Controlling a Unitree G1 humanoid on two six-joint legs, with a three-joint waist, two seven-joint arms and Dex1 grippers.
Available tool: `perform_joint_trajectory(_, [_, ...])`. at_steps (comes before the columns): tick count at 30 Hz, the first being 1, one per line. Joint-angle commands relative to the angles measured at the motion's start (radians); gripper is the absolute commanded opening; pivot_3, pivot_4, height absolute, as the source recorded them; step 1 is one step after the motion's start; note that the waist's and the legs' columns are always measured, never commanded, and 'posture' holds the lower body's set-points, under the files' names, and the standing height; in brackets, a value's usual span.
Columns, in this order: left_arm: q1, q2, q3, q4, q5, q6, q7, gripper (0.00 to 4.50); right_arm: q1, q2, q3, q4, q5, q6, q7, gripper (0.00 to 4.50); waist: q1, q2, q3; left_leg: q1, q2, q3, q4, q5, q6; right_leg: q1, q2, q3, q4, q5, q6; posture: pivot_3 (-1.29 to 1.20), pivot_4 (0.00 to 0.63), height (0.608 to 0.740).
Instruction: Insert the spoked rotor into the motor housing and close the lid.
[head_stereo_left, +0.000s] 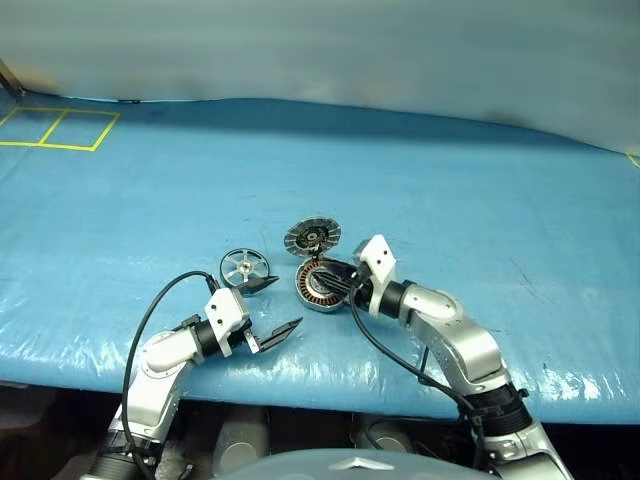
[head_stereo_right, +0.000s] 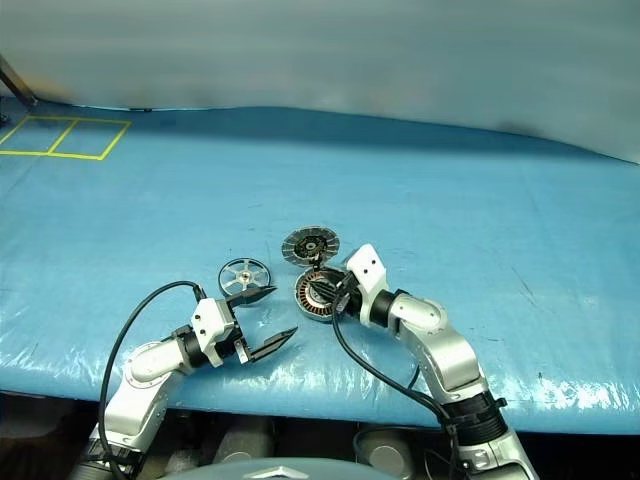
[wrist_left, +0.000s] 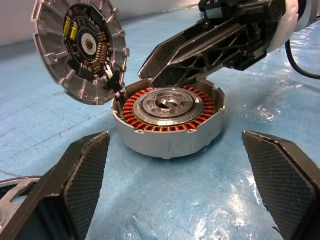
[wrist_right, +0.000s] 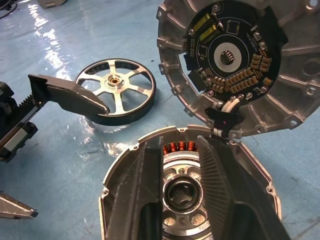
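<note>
The spoked rotor (head_stereo_left: 244, 267) lies flat on the blue mat, left of the motor housing (head_stereo_left: 322, 287). The housing's copper windings (wrist_left: 167, 120) are uncovered. Its lid (head_stereo_left: 312, 236) stands tilted open at the far rim, with the circuit side (wrist_right: 235, 65) showing. My right gripper (wrist_right: 175, 142) reaches low over the housing's centre, its fingers a narrow gap apart with nothing between them. My left gripper (head_stereo_left: 282, 305) is wide open, just nearer than the rotor and left of the housing. One of its fingertips (wrist_right: 65, 95) sits beside the rotor's (wrist_right: 117, 97) rim.
The blue mat (head_stereo_left: 450, 200) stretches wide around the parts. Yellow tape squares (head_stereo_left: 60, 128) mark the far left corner. The mat's near edge (head_stereo_left: 330, 385) runs just behind both arms. A black cable (head_stereo_left: 150, 320) loops from my left wrist.
</note>
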Motion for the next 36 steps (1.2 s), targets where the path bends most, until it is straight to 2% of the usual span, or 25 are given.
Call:
perform_joint_trajectory(1, [0.002,0.003,-0.004,-0.010,0.003,-0.027,0.002,4.50,-0.008,-0.012,0.003,-0.012,-0.012,0.005,-0.005,0.12,0.000,0.000,0.000,0.000,0.000,0.000,0.000,0.000,0.000,0.000,0.000,0.000,0.000,0.000,0.000,0.00,0.150,0.740])
perform_joint_trajectory(17, [0.006,0.007,0.000,-0.008,0.014,-0.028,0.007,4.50,-0.014,-0.043,0.080,0.029,-0.106,0.019,-0.022,0.05,0.000,0.000,0.000,0.002,0.000,0.000,0.000,0.000,0.000,0.001,0.000,0.000,0.000,0.000,0.000,0.00,0.150,0.740])
perform_joint_trajectory(28, [0.008,0.009,0.000,-0.010,0.014,-0.024,0.009,4.50,-0.024,-0.115,0.166,0.019,-0.234,0.036,-0.034,0.05,0.001,0.001,-0.005,0.003,0.000,0.000,0.000,0.000,0.000,0.000,0.000,0.000,0.000,0.000,0.000,0.00,0.150,0.740])
perform_joint_trajectory(36, [0.008,0.009,-0.001,-0.014,0.014,-0.020,0.011,4.50,-0.010,-0.154,0.179,0.014,-0.271,0.065,-0.041,0.05,0.002,0.000,-0.008,0.005,0.000,0.000,0.001,-0.001,-0.001,0.000,0.000,0.000,-0.001,0.000,0.000,0.00,0.150,0.740])
